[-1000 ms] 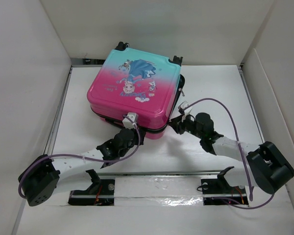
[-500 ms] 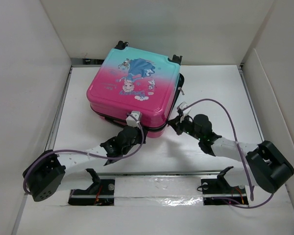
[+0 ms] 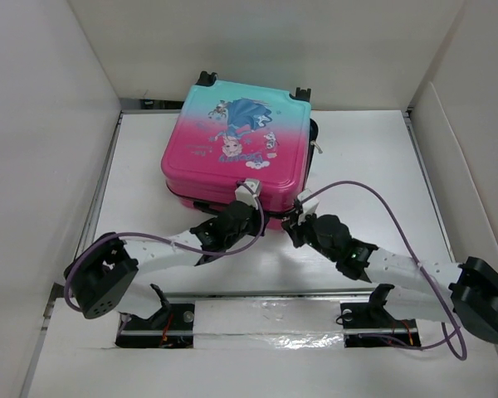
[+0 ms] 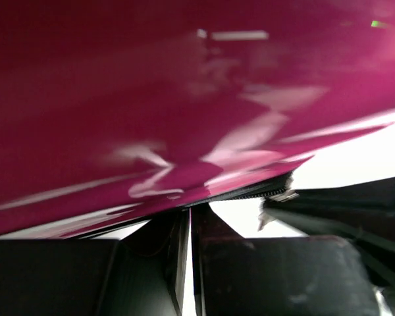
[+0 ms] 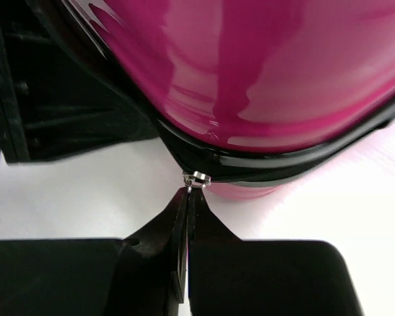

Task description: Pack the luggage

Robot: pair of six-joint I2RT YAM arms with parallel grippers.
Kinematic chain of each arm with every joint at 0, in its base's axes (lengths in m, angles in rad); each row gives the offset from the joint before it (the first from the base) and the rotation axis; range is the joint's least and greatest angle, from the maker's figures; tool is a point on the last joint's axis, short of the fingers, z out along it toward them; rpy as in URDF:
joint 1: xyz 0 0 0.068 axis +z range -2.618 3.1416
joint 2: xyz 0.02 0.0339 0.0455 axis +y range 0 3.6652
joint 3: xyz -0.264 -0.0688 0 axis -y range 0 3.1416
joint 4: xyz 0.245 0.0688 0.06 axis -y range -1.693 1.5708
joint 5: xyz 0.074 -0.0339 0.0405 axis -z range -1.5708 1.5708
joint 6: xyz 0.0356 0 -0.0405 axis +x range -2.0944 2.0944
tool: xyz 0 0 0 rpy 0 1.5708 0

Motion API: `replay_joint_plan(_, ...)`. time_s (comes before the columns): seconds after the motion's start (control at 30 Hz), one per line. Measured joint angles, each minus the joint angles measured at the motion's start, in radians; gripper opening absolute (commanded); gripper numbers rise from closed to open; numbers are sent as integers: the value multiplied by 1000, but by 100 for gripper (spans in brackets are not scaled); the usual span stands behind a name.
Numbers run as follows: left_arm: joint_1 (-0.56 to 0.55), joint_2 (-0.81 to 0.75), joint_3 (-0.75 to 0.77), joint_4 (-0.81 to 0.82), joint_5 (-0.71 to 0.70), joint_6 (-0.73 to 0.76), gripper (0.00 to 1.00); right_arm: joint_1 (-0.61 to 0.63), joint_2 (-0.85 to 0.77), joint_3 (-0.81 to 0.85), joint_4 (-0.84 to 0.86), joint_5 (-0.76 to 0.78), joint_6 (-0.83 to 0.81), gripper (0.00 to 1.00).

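The luggage [image 3: 232, 153], a pink-to-teal hard-shell suitcase with a princess picture, lies flat at the back middle of the table with its lid down. A dark zip seam runs along its near side. My left gripper [image 3: 251, 199] is shut and empty. In the left wrist view its tips [image 4: 189, 212] press against the seam under the pink shell [image 4: 184, 99]. My right gripper [image 3: 294, 217] is at the near right corner. In the right wrist view it [image 5: 187, 192] is shut on the small silver zip pull [image 5: 199, 177] just below the pink shell [image 5: 283, 72].
White walls [image 3: 50, 124] close in the table on the left, back and right. A metal rail [image 3: 266, 319] with both arm bases runs along the near edge. Black wheels [image 3: 206, 77] stick out at the suitcase's far side. Another zip pull [image 3: 318, 149] hangs on its right side.
The suitcase has turned and slid to the right and now sits squarer. My left gripper has moved right along its near side. My right gripper has moved left and nearer with the zip pull.
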Motion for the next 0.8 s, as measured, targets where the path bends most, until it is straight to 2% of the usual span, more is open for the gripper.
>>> replay_joint_plan(0.1, -10, 51, 39, 21, 16, -5, 10, 43, 60, 31, 26, 105, 58, 0)
replay_joint_plan(0.2, -14, 85, 68, 39, 33, -15, 24, 56, 114, 32, 101, 174, 113, 0)
replay_joint_plan(0.23, -11, 86, 68, 36, 29, -15, 37, 56, 125, 32, 121, 187, 127, 0)
replay_joint_plan(0.33, 23, 29, 29, 27, 29, -32, 55, 50, 126, 29, 140, 201, 161, 0)
replay_joint_plan(0.5, 125, -308, -80, -98, -2, -68, 57, -9, 81, -19, 170, 102, 201, 0)
replay_joint_plan(0.67, 172, -625, -84, -241, -103, -112, 40, -56, 67, -25, 167, 19, 204, 0)
replay_joint_plan(0.8, 401, -729, -100, -268, -191, -190, 38, -78, 62, -29, 167, -18, 204, 0)
